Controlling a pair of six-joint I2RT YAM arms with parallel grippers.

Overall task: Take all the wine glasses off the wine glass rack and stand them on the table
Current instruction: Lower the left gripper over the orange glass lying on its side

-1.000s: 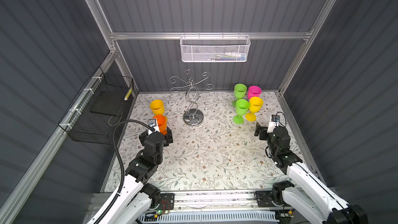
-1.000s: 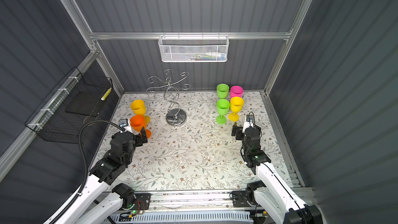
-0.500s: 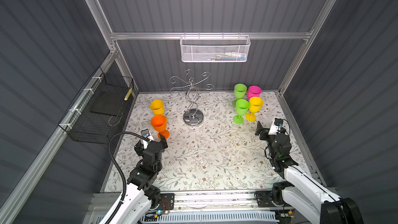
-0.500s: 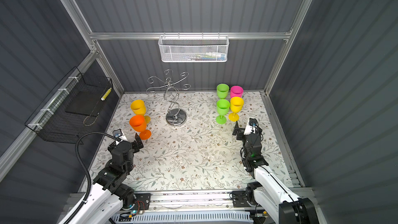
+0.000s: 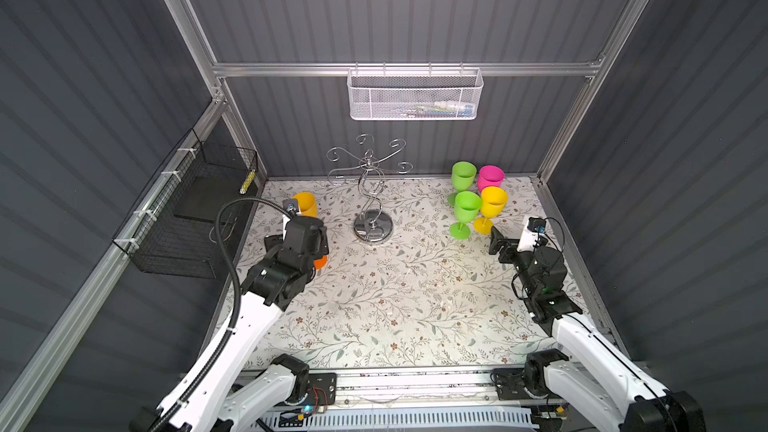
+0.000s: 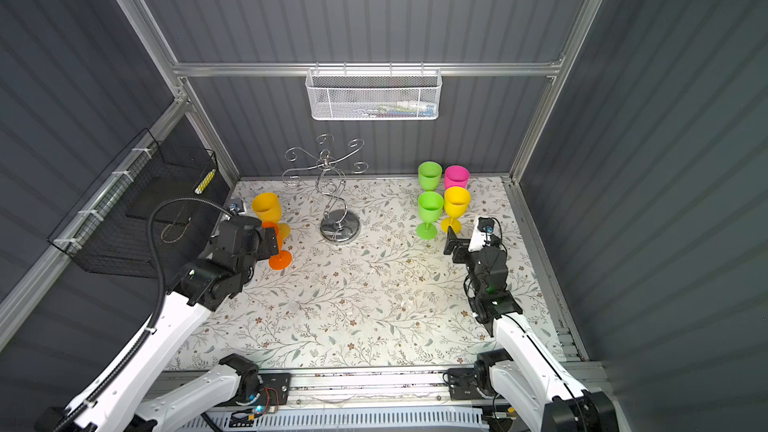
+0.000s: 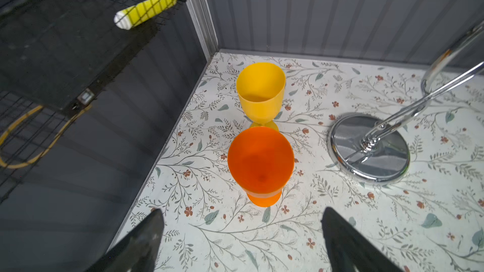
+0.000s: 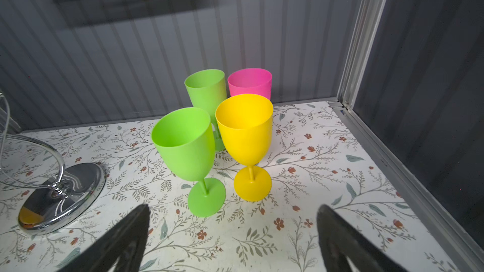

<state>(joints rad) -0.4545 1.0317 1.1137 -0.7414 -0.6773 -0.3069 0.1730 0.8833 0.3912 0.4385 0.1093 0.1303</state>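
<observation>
Hooks of the tall chrome wire wine glass rack point(image 5: 373, 229) hang empty as the left pincer point(image 7: 242, 213) returns to the orange plastic wine glass point(image 7: 260, 163)

Half a second ago the left arm sat drawn back toward its base. Now it has reached forward again, and in a top view its wrist covers most of the orange glass point(image 5: 321, 262). The left pincer's fingers stand apart with nothing between them. The glass stands upright on the flower-printed surface point(image 5: 395, 305) just ahead of the tips, untouched, with an amber-yellow plastic wine glass point(image 7: 260, 87) directly beyond it. The rack's disc base lies ahead of this pincer, toward the right arm's side. The right pincer point(image 8: 232, 208), hardly shifted, is likewise spread and empty. Just ahead of it stand a lime-green plastic wine glass point(image 8: 186, 142) and a yellow plastic wine glass point(image 8: 246, 126), with a second green goblet point(image 8: 207, 87) and a pink plastic goblet point(image 8: 250, 82) beyond. With nothing left hanging, the removal looks finished. The left arm's return suggests a regrasp or nudge of the orange glass, not another lift.
</observation>
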